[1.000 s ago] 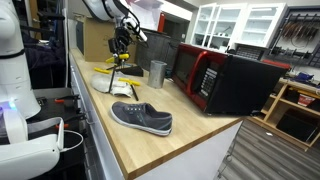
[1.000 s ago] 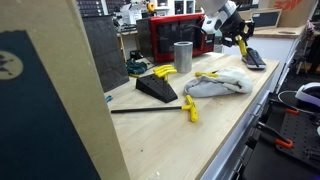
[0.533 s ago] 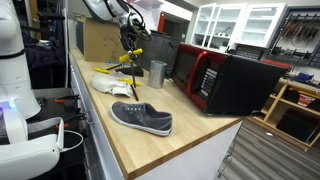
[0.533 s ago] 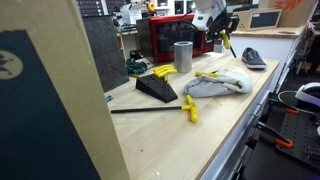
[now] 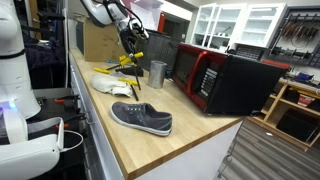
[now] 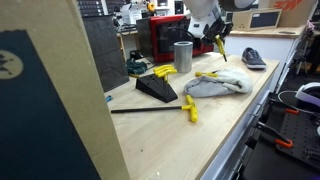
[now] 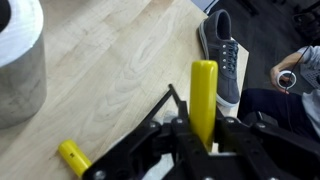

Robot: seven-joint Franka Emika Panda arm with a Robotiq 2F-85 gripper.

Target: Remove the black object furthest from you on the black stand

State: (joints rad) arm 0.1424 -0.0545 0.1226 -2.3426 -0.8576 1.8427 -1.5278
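My gripper (image 6: 217,30) is shut on a tool with a yellow handle (image 7: 204,92) and a black shaft (image 6: 221,47), and holds it in the air above the wooden counter beside the grey cup (image 6: 183,56). The gripper also shows in an exterior view (image 5: 134,42). The low black stand (image 6: 157,88) sits further along the counter, with other yellow-handled tools standing in it. Another such tool (image 6: 188,108) lies flat on the counter by the stand. The wrist view shows my jaws clamped on the yellow handle.
A red microwave (image 5: 225,78) stands at the back of the counter. A dark grey sneaker (image 5: 142,118) lies near the counter's end. A white cloth (image 6: 220,84) with a yellow tool on it lies between the stand and the sneaker. The counter's edge runs close by.
My gripper has moved with the held tool away from the sneaker side toward the grey cup and microwave. The other things have not moved.
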